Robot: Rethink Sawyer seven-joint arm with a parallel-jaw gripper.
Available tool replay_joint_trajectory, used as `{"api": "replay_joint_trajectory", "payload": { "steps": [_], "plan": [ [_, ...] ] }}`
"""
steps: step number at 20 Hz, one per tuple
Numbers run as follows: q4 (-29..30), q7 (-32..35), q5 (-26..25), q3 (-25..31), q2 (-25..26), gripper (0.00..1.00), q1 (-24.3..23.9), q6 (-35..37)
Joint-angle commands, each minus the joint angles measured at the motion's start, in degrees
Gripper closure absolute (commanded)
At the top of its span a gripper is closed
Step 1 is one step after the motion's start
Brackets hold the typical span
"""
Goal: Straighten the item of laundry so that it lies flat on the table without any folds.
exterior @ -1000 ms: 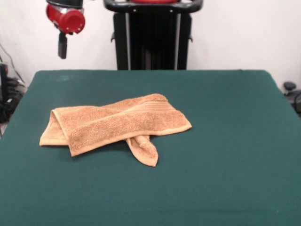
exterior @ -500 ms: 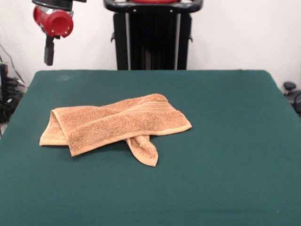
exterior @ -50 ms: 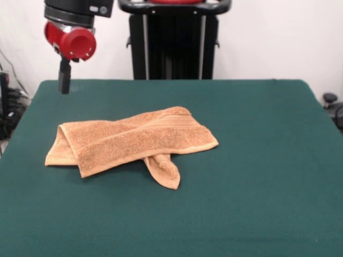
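One folded towel [exterior @ -50 ms: 131, 140] awaits us on the surface [exterior @ -50 ms: 257, 160], our end effector [exterior @ -50 ms: 65, 83] hovering above its far-left corner, grip state unclear; next, we descend.

Single front view, taken from well above table height at the near edge of the large dark green felt-topped table [exterior @ -50 ms: 257, 203] and facing across it toward the white back wall [exterior @ -50 ms: 268, 37] and the black upright pedestal [exterior @ -50 ms: 174, 43]. The camera stands close enough that the tabletop fills the lower two thirds of the field, its near edge and near corners cut off. No second view is given, so no shared region can be stated.
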Motion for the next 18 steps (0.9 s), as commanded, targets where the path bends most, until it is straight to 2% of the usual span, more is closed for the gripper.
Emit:
{"api": "replay_joint_trajectory", "payload": {
  "steps": [1,9,18],
  "plan": [
    [-6.3,9.7,4.3,-0.4,6.1,1.0,3.8,11.0],
    [-8.6,10.4,5.0,-3.3,5.2,1.0,6.2,16.8],
    [-13.4,11.9,5.6,-5.3,8.3,1.0,7.7,20.1]
  ]
}}
